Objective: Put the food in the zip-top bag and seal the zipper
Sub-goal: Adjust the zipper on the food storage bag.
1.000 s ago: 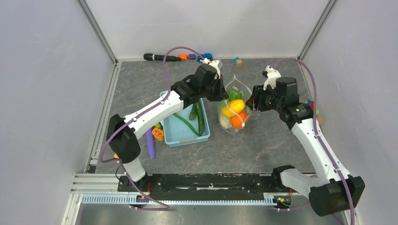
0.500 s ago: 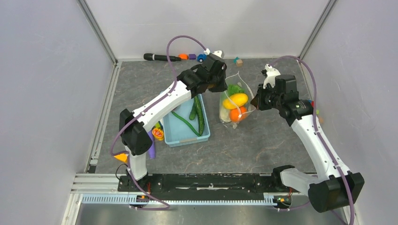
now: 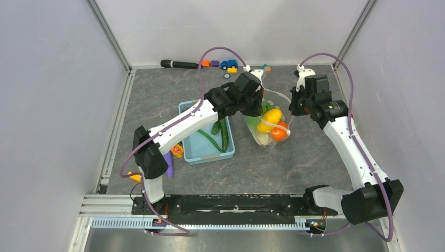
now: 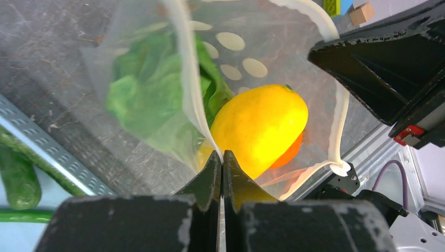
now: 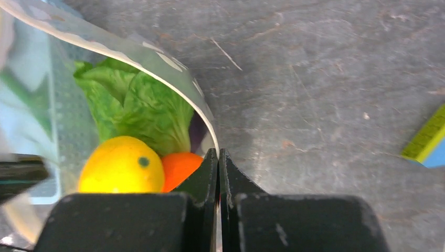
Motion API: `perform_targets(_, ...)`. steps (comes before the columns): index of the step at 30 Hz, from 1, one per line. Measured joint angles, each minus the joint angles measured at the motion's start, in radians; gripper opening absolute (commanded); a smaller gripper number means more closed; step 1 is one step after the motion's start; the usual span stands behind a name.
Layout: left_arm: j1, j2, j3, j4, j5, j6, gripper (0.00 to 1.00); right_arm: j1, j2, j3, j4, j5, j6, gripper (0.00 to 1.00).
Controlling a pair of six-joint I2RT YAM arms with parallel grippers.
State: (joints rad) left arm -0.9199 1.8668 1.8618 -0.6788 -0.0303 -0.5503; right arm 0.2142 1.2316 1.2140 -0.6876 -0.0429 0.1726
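**Grey tabletop [image 3: 309, 157]: both claws pinching the dotted bag**

Nearest, cucumber [image 3: 224, 134] is lying in the light-blue basket [image 3: 207, 157]. Just right of it, the zip-top bag [image 3: 267, 137] is hanging between the arms. The left gripper [image 4: 221, 155] and right gripper [image 5: 218, 152] are each clamping an opposite stretch of its zipper [image 4: 184, 79]. Lettuce [image 5: 131, 105], a yellow piece [image 3: 272, 115] and an orange piece [image 3: 279, 134] are sitting inside. Farthest back, a black microphone [image 3: 178, 64] is lying along the wall.

Glossy clear plastic bag [image 4: 241, 58], matt mottled tabletop [image 5: 325, 79], smooth yellow fruit [image 4: 260, 123]
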Motion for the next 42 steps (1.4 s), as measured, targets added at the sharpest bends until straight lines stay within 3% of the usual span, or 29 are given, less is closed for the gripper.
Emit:
perform_targets(7,0.024,-0.108,-0.061,-0.010,-0.042,0.025,0.02,-0.001,-0.023,0.023,-0.108,0.094,-0.040,0.00)
perform_targets(14,0.026,-0.201,-0.082,-0.013,-0.019,0.033,0.02,0.000,-0.114,0.031,-0.138,-0.016,-0.072,0.00)
perform_targets(24,0.048,-0.048,-0.060,-0.005,0.045,0.032,0.04,0.000,-0.117,-0.027,-0.137,-0.108,-0.077,0.01)
perform_targets(29,0.063,0.020,-0.046,-0.027,0.040,0.032,0.23,0.000,-0.079,-0.031,-0.114,-0.114,-0.056,0.00)
perform_targets(33,0.065,0.021,-0.031,-0.027,0.035,0.039,0.62,0.000,-0.058,-0.031,-0.084,-0.115,-0.037,0.00)
perform_targets(36,0.065,0.018,-0.030,-0.026,0.026,0.056,0.76,0.000,-0.056,-0.031,-0.067,-0.115,-0.023,0.00)
perform_targets(37,0.065,0.015,-0.032,-0.025,0.023,0.061,0.87,0.000,-0.056,-0.031,-0.064,-0.117,-0.020,0.00)
perform_targets(39,0.065,-0.003,-0.054,-0.015,0.022,0.085,0.98,0.000,-0.056,-0.031,-0.057,-0.123,-0.014,0.00)
perform_targets(42,0.066,-0.060,-0.113,0.002,0.040,0.126,1.00,0.000,-0.056,-0.031,-0.053,-0.138,-0.008,0.00)
